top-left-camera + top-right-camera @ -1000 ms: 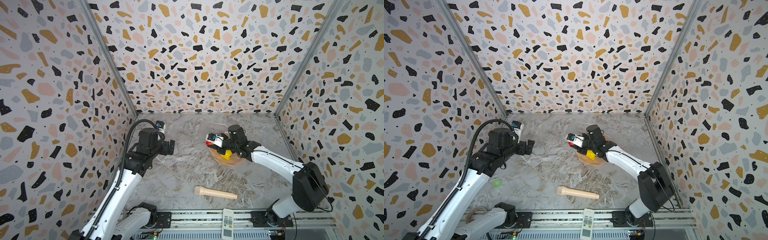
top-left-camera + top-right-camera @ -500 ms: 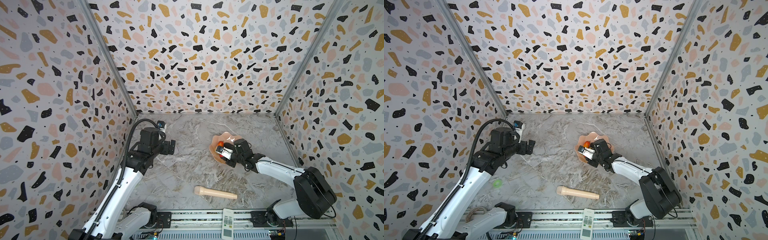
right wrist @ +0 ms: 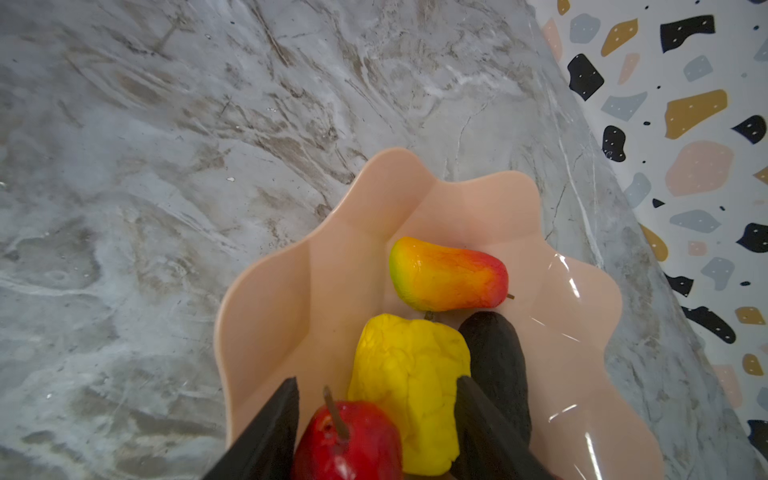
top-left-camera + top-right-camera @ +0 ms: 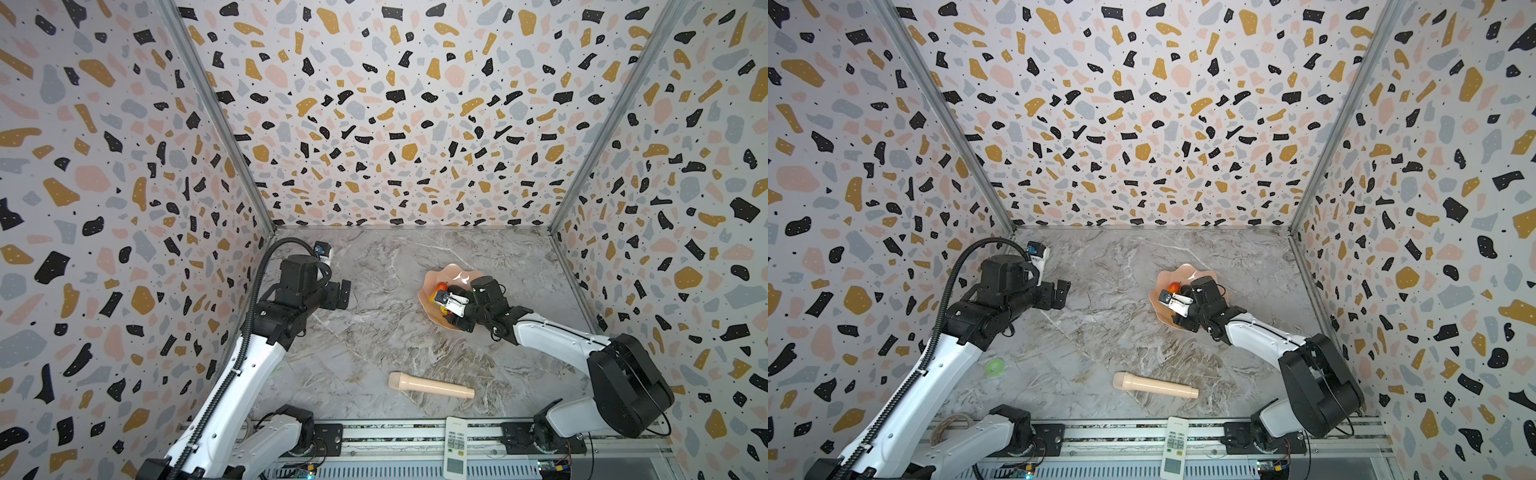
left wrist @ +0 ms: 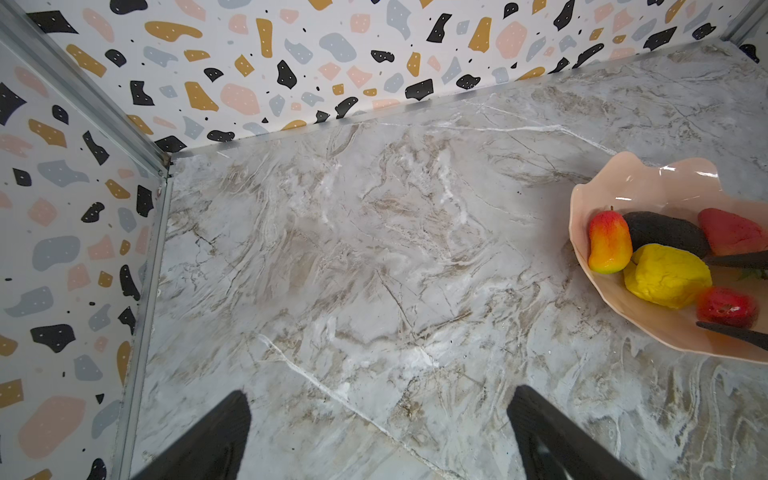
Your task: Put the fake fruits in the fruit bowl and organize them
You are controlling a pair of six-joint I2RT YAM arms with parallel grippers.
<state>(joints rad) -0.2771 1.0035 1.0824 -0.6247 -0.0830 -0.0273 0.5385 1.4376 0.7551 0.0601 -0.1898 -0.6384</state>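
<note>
Both top views show the bowl (image 4: 451, 272) (image 4: 1183, 272) on the marble table (image 4: 374, 332), right of centre and toward the far wall. The right gripper (image 4: 446, 309) (image 4: 1177, 311) reaches over the bowl's near right part and hides most of what lies inside. A mango (image 4: 440, 286) (image 4: 1173, 286) shows just to the far left of the gripper. How its fingers stand cannot be told from here. The left gripper (image 4: 338, 293) (image 4: 1058, 293) hangs over bare table on the left, well apart from the bowl, with its fingers spread on nothing. A beige cylinder (image 4: 432, 384) (image 4: 1154, 384) lies near the front edge, and a remote (image 4: 455, 446) (image 4: 1174, 449) lies on the rail nearer still. In a top view a green ring (image 4: 995, 366) lies beside the left arm.

From the left wrist, the left gripper (image 5: 378, 415) has its fingers wide apart over marble. The bowl (image 5: 648, 187) holds five fruits:
- the mango (image 5: 609, 243)
- an avocado (image 5: 665, 232) beside it
- a yellow fruit (image 5: 667, 276) against both
- a red fruit (image 5: 725, 307)
- a second red fruit (image 5: 729, 232) past the avocado

Two dark fingers (image 5: 735, 259) of the right gripper flank the red fruit. One is close against it and the other stands clear.

From the right wrist, the right gripper (image 3: 377, 379) has its fingers (image 3: 270, 436) spread inside the bowl (image 3: 291, 291). The red fruit (image 3: 349, 440), stem up, sits between them unpinched, close to one finger with a gap to the other. The yellow fruit (image 3: 411, 374) lies just beyond it, the avocado (image 3: 494, 353) beside that, and the mango (image 3: 449, 274) on its side farther in.
</note>
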